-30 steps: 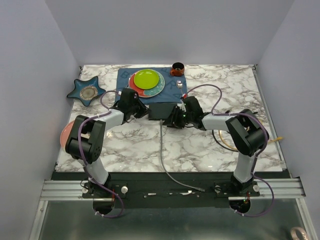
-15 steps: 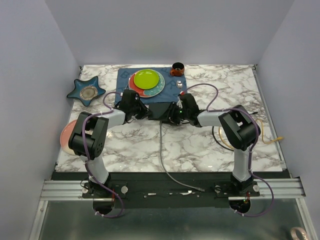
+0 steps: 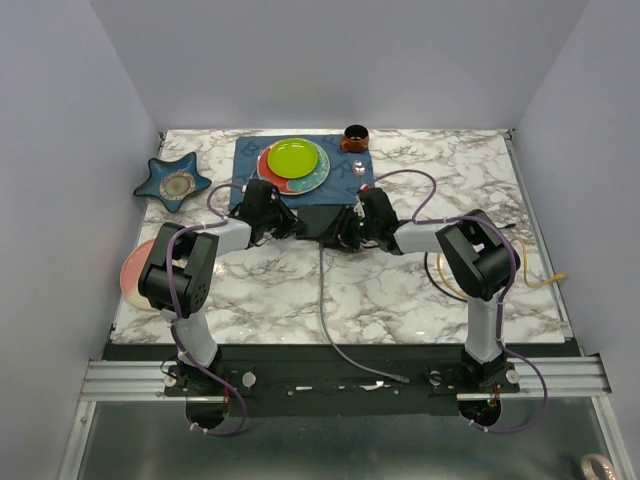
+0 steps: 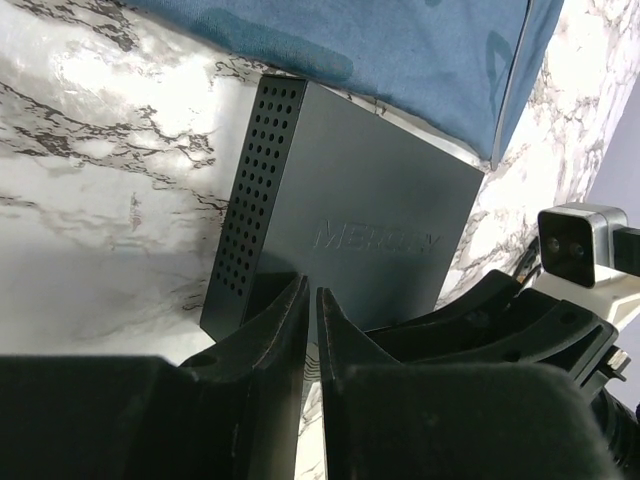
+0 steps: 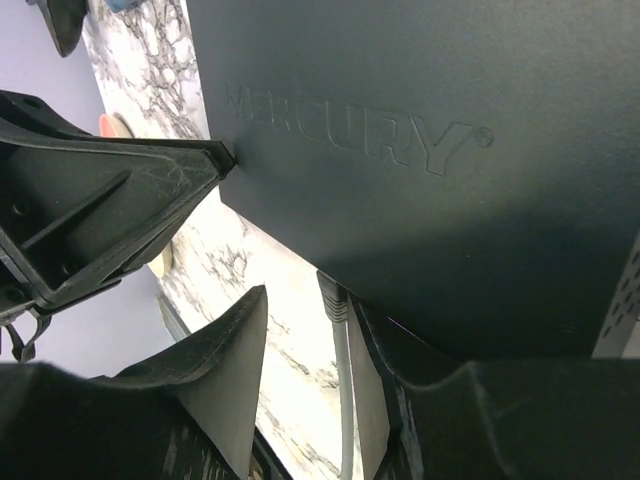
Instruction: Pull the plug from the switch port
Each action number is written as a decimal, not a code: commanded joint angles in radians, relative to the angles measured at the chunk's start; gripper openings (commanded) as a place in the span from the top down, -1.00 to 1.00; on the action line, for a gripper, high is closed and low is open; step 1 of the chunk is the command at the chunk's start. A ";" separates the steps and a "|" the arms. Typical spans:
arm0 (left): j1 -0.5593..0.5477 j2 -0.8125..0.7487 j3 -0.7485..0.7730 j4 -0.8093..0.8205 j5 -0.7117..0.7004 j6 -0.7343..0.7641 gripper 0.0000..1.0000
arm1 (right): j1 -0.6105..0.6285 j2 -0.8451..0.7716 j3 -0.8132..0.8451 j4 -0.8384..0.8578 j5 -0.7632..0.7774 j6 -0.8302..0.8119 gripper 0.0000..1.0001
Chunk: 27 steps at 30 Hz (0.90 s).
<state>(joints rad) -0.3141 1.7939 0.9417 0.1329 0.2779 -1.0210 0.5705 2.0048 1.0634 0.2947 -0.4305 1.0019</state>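
Note:
The switch (image 3: 320,216) is a flat black box on the marble just in front of the blue mat; its embossed top fills the left wrist view (image 4: 360,210) and the right wrist view (image 5: 420,150). A grey plug (image 5: 334,297) sits in a port on its near edge. Its grey cable (image 3: 322,300) trails toward the table's front. My right gripper (image 5: 305,312) is open around the plug, which lies close against the right-hand finger (image 5: 372,400). My left gripper (image 4: 312,293) is shut but for a thin slit, its tips resting at the switch's near left edge.
A blue cloth mat (image 3: 250,160) behind the switch carries a green plate (image 3: 292,157), a spoon (image 3: 360,168) and an orange cup (image 3: 354,137). A star-shaped dish (image 3: 175,181) and a pink plate (image 3: 133,270) lie at the left. A yellow cable (image 3: 550,278) lies at the right.
My right arm has shifted slightly left, its gripper still against the switch's near edge. The left gripper has shifted only slightly, and the switch has stayed in place.

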 commanded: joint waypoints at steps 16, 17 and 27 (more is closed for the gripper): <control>-0.026 -0.002 -0.041 0.019 0.020 -0.010 0.56 | 0.011 0.043 -0.098 0.142 0.099 0.182 0.09; -0.026 -0.002 -0.046 0.020 0.020 -0.010 0.56 | 0.011 0.049 -0.108 0.194 0.089 0.220 0.09; -0.026 -0.005 -0.049 0.022 0.020 -0.010 0.56 | 0.008 0.063 -0.161 0.302 0.110 0.336 0.24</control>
<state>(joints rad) -0.3359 1.7939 0.9169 0.1787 0.2863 -1.0336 0.5789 2.0144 0.9245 0.5529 -0.3687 1.2491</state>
